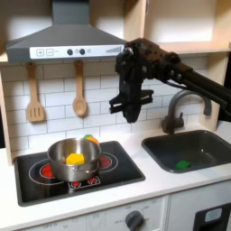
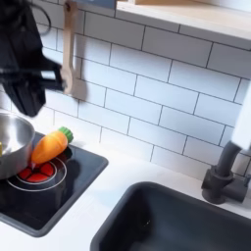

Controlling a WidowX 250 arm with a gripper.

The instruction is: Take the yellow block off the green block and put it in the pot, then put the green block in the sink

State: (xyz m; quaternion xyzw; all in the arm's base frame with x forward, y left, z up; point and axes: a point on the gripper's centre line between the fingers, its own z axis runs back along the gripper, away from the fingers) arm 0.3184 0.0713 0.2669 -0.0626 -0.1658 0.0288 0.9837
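The yellow block lies inside the silver pot, which stands in the middle of the stove. On the floor of the dark grey sink rests the green block, near its front. My gripper hangs in the air between the stove and the sink, well above the counter. It is nearly closed and holds nothing. In the second exterior view the gripper hovers above the pot at the second exterior view's left edge, and the sink fills the lower right.
An orange-and-green toy carrot leans beside the pot on the black stove. The dark faucet rises behind the sink. A wooden spatula and a spoon hang on the tiled wall under the range hood.
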